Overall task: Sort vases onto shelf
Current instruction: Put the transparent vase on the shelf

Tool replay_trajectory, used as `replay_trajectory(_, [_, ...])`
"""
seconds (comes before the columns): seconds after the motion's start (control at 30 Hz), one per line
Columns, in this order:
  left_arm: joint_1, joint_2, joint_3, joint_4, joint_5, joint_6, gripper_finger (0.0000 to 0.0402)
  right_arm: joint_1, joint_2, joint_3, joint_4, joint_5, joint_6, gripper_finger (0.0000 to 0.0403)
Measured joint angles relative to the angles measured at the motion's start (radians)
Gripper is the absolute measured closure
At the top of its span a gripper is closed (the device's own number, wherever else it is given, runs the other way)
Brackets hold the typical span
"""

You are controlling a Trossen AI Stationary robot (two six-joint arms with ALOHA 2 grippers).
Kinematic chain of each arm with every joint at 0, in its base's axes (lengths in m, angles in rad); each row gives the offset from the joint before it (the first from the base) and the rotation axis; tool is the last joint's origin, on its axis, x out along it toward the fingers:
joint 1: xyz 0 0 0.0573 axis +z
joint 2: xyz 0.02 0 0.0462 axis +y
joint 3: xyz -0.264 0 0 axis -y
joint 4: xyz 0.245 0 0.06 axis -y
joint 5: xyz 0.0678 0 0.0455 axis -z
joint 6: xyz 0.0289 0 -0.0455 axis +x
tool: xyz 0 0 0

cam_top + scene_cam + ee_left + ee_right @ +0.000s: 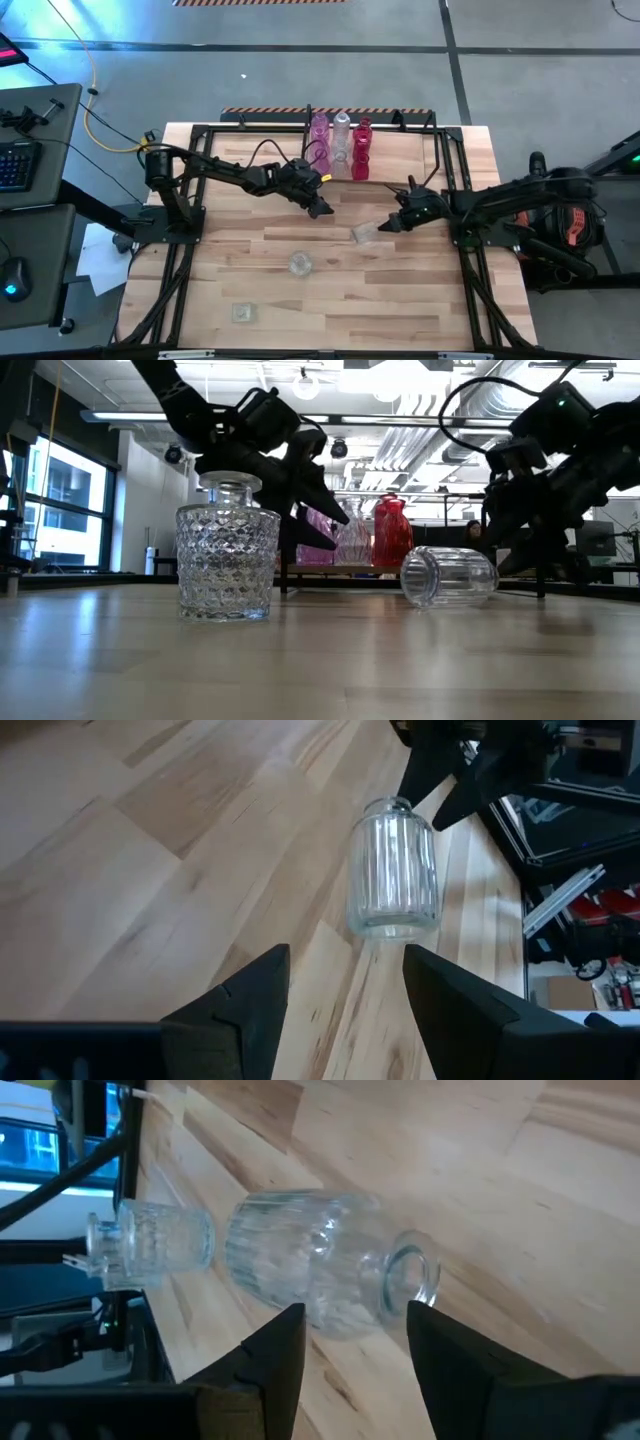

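The left gripper hangs over the middle of the table, its fingers spread with nothing between them. Behind it, at the table's far edge, stands the shelf with a pink vase, a clear vase and a red vase in a row. Ahead of this gripper, between it and the right gripper, a ribbed clear vase lies on its side on the wood; bare board surrounds it on every side. Nearer the front edge stands a cut-glass bottle, and a small clear piece sits close to the front left corner, both well apart from the grippers. The right gripper is also spread, empty, its tips just beside the fallen vase's mouth.

The low view shows the cut-glass bottle upright and open, which the high view does not make plain. The right wrist view shows the fallen vase's open neck pointing toward that gripper, with the bottle beyond it; the left wrist view shows the vase's base end instead.
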Motion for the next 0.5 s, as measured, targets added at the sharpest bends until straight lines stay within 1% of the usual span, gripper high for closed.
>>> replay_trajectory(0.17, [-0.001, 0.000, 0.000, -0.007, 0.000, 0.000, 0.0215, 0.000, 0.101, 0.000, 0.084, 0.007, -0.019, 0.0245])
replay_trajectory(0.37, [-0.013, 0.000, 0.000, -0.010, 0.001, -0.029, 0.0215, -0.020, 0.199, 0.000, 0.239, 0.012, -0.027, 0.0245])
replay_trajectory(0.5, [-0.035, 0.000, 0.000, -0.014, 0.041, -0.063, 0.0215, -0.040, 0.228, 0.000, 0.287, 0.011, -0.039, 0.0245])
